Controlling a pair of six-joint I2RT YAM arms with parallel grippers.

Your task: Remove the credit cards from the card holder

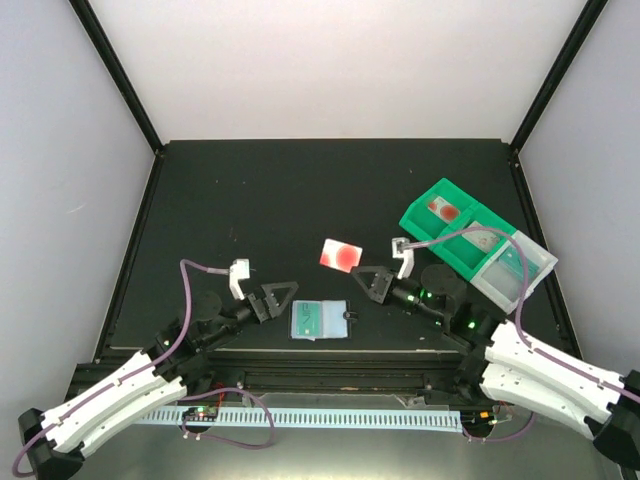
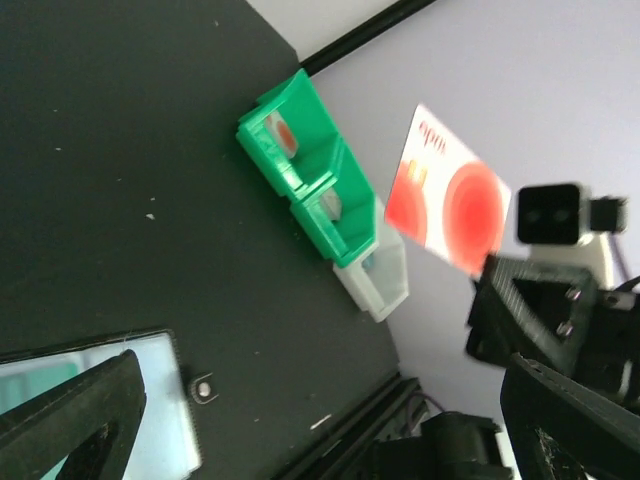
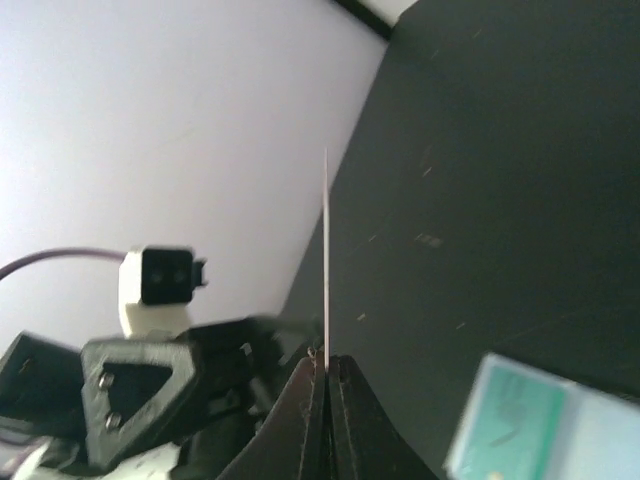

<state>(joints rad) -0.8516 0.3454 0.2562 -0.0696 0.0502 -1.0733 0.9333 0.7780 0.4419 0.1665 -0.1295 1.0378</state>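
The card holder [image 1: 318, 320] lies open on the black table near the front edge, pale blue inner side up, with a teal card [image 1: 310, 319] in its left pocket. It also shows in the left wrist view [image 2: 90, 400] and the right wrist view [image 3: 540, 425]. My right gripper [image 1: 360, 272] is shut on one edge of a white card with red marks [image 1: 341, 255] and holds it above the table, behind the holder. That card is edge-on in the right wrist view [image 3: 326, 250] and face-on in the left wrist view [image 2: 450, 205]. My left gripper [image 1: 283, 300] is open and empty, just left of the holder.
A green-and-clear compartment tray [image 1: 425, 218] stands at the back right, with cards in its compartments; it also shows in the left wrist view [image 2: 300, 150]. The holder's snap tab [image 2: 203, 388] sticks out on its right. Black frame posts rise at the table's back corners.
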